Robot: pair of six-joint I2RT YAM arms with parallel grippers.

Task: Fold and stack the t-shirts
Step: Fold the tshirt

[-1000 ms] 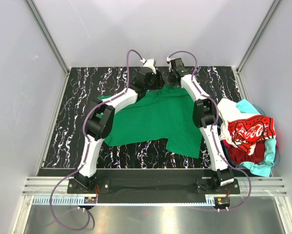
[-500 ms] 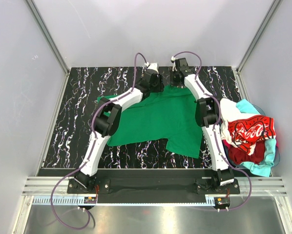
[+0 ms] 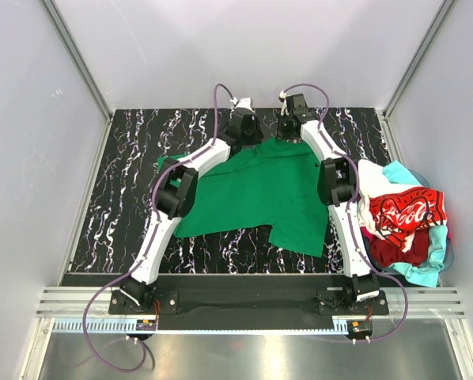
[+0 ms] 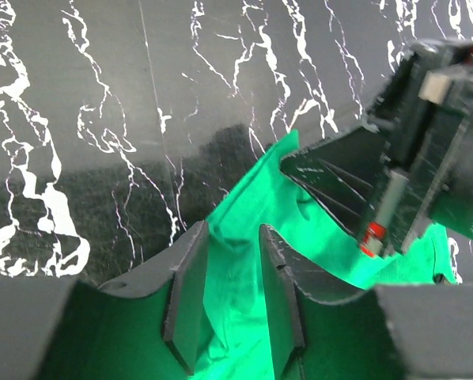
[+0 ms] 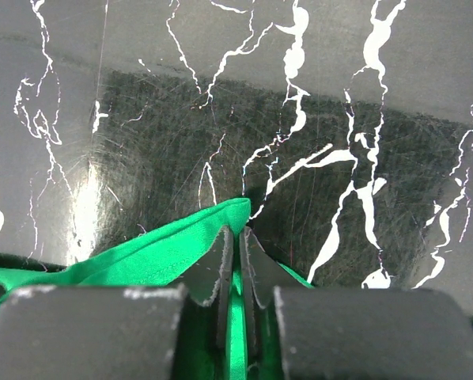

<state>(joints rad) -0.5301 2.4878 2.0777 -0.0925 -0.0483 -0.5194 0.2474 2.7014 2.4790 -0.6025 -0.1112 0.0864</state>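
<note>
Green cloth: the green t-shirt [image 3: 260, 194] lies spread on the black marbled table [image 3: 126, 174]. At its far edge our right gripper [image 5: 235, 233] is pinched tight on the hem. Our left gripper [image 4: 232, 233] stands part open with a fold of the shirt between its fingers. On the right, the red Coca-Cola t-shirt [image 3: 400, 212] tops a heap with the white t-shirt [image 3: 368, 178] and the turquoise t-shirt [image 3: 426, 269]. We cannot tell whether a basket holds them.
</note>
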